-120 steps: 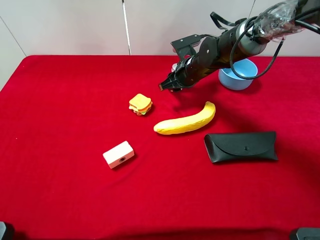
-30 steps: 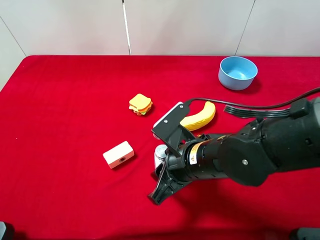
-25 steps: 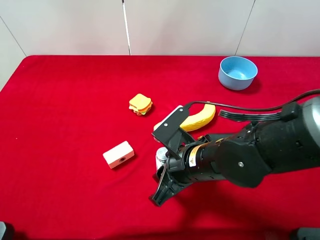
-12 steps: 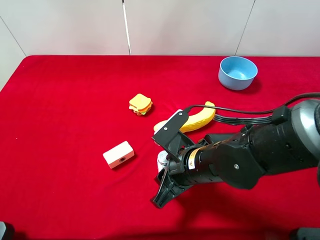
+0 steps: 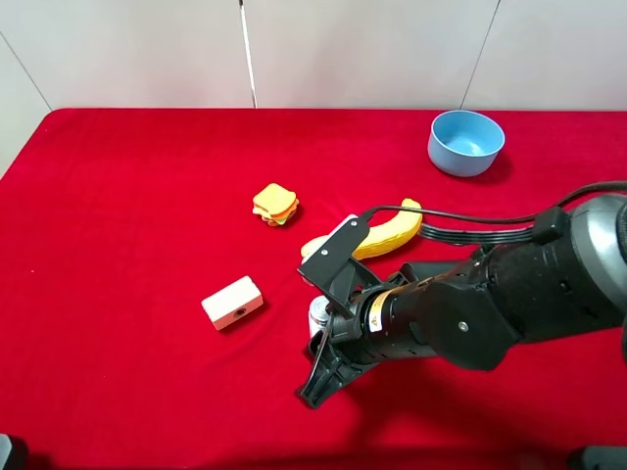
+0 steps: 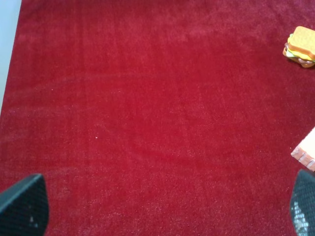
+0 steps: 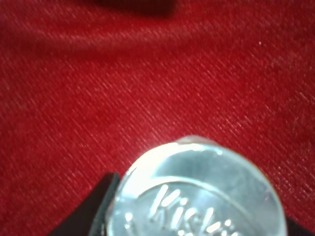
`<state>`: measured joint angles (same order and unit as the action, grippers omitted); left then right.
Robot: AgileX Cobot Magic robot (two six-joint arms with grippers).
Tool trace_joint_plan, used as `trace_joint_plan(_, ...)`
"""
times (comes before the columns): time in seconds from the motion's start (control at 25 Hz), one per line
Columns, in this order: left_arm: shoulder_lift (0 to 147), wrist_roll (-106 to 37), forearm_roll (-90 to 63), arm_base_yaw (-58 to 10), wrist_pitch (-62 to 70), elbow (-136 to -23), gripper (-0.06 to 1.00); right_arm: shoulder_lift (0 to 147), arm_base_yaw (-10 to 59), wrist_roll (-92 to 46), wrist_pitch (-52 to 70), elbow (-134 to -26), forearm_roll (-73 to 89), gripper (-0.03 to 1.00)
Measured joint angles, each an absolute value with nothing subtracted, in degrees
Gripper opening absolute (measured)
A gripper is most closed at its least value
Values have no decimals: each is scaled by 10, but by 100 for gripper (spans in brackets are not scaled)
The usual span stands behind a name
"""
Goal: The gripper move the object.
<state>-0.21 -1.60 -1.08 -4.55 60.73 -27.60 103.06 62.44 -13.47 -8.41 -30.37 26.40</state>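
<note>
The small glass shaker bottle [image 5: 318,315] with its silver cap stands on the red cloth, right of the cream block. My right gripper [image 5: 315,364], the bulky black end piece with a yellow-orange label, reaches in from the right and is shut on the bottle. In the right wrist view the silver cap [image 7: 197,194] fills the lower part, with a black finger [image 7: 96,209] against its side. My left gripper [image 6: 162,216] is open and empty over bare cloth, with only its two tips showing.
A cream block [image 5: 232,302] lies left of the bottle. A toy sandwich [image 5: 275,204] lies behind it, and a banana [image 5: 377,235] is partly hidden by my right arm. A blue bowl [image 5: 465,142] stands at the back right. The left wrist view shows the sandwich [image 6: 301,45].
My right arm came from the back near the bowl to the front middle with the bottle. Over the last second it shifted slightly toward the front edge and then held still.
</note>
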Motion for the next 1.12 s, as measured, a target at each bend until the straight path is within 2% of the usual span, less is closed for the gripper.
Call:
trace_joint_plan(0.6, -2, -16, -11, -46, 607, -276, 97, 1031, 624, -141, -84, -304, 264, 34)
trace_joint_plan(0.84, -2, -16, -11, -46, 607, -276, 97, 1031, 624, -150, -86, -304, 264, 54)
trace_joint_plan(1.12, -2, -16, -11, -46, 607, -276, 97, 1030, 624, -150, -122, -304, 263, 68)
